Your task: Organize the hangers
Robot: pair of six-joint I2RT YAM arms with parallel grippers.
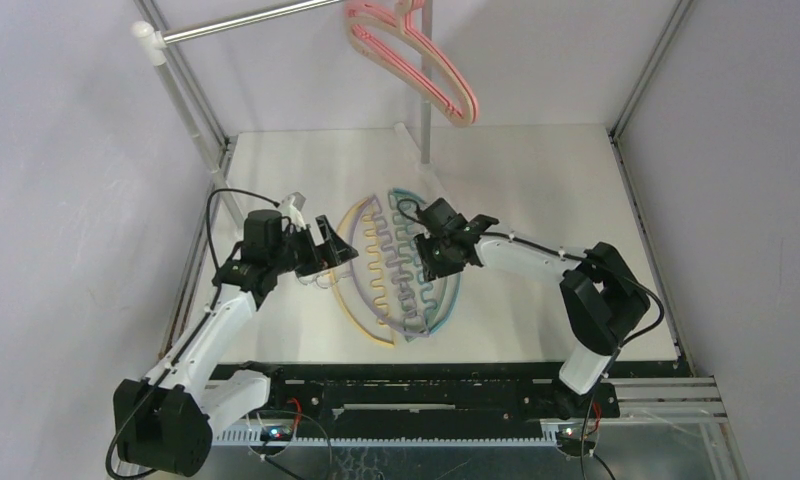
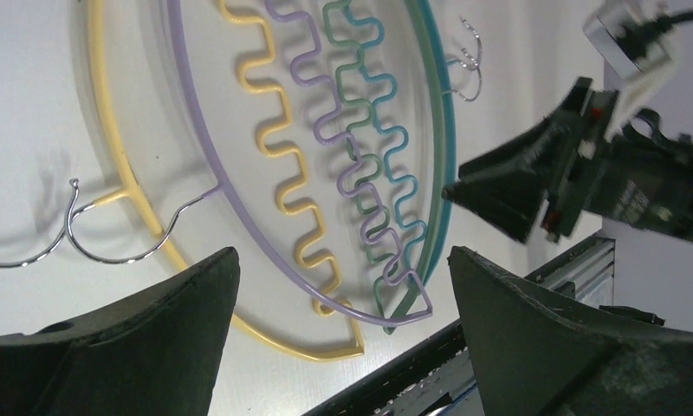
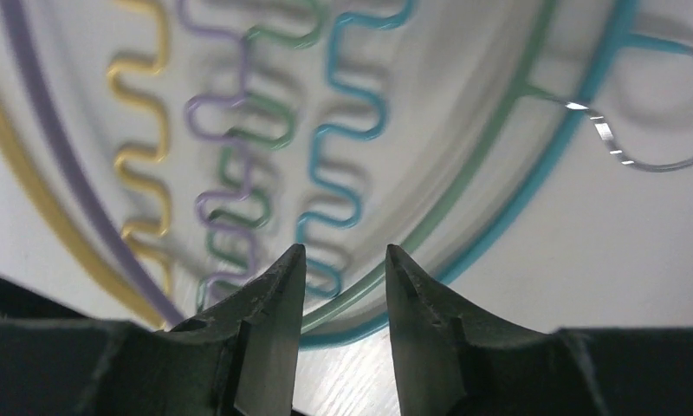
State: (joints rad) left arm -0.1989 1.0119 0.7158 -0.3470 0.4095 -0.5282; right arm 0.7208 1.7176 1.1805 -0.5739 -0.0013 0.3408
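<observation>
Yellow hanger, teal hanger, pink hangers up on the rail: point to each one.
Yellow hanger (image 2: 103, 104), left wrist view, outer curved arm.
Teal hanger (image 3: 547, 160), right wrist view, outer curved arm.
Pink hangers (image 1: 456, 100), top external view, lower end.

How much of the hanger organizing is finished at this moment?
Done: two hangers hang on the rail. In hand: the right gripper stands open over the teal hanger, nothing gripped yet; the left gripper is open and empty. Left: four hangers lie on the table.
</observation>
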